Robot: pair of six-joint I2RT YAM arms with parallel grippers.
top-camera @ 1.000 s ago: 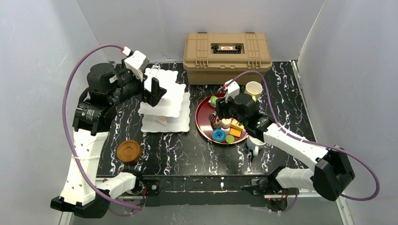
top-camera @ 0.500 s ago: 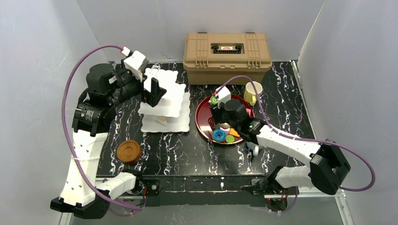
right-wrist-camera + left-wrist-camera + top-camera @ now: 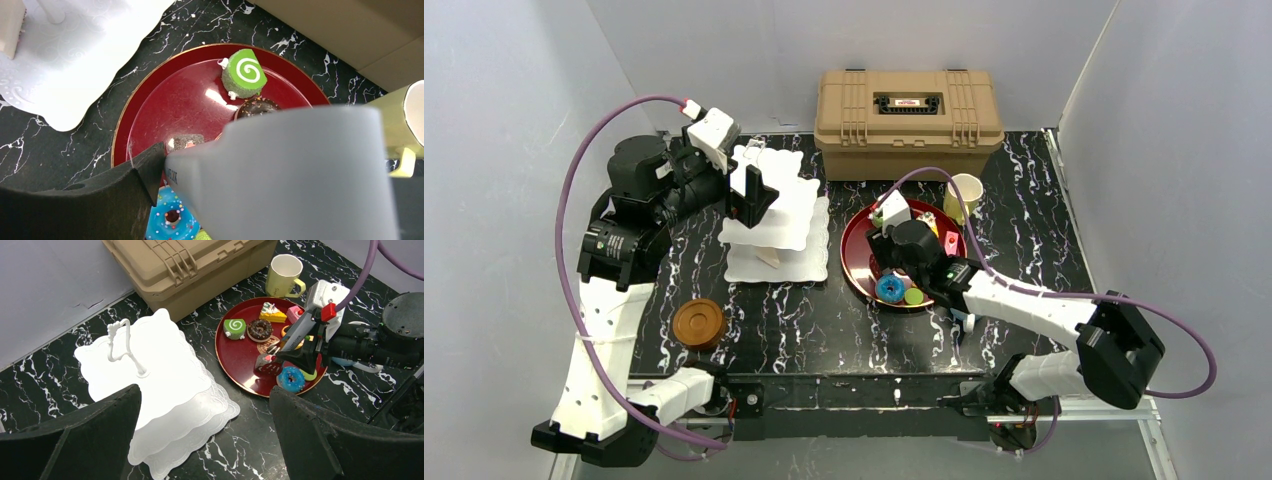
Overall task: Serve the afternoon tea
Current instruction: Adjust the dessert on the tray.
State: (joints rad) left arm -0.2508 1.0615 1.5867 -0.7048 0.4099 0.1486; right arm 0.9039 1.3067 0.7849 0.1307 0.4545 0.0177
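The white three-tier stand (image 3: 774,215) stands left of centre, and my left gripper (image 3: 752,195) hovers above it, open and empty, also seen in the left wrist view (image 3: 204,390). The toy pastries lie on the dark red tray (image 3: 856,262): a blue donut (image 3: 889,289), a green roll (image 3: 235,327), a chocolate donut (image 3: 260,330), a yellow cake (image 3: 272,314) and a pink cake (image 3: 294,312). My right gripper (image 3: 894,266) is low over the tray's near-left part, just above the blue donut (image 3: 172,220). A blurred grey flat utensil (image 3: 290,175) is pressed against its left finger (image 3: 100,200).
The tan case (image 3: 909,110) is at the back. The cream-yellow mug (image 3: 964,190) stands right of the tray. The white mug (image 3: 964,318) is half hidden under the right arm. Brown coasters (image 3: 698,322) are stacked at the near left. Grey walls enclose the table.
My right gripper has moved slightly lower over the tray. The left arm has not moved.
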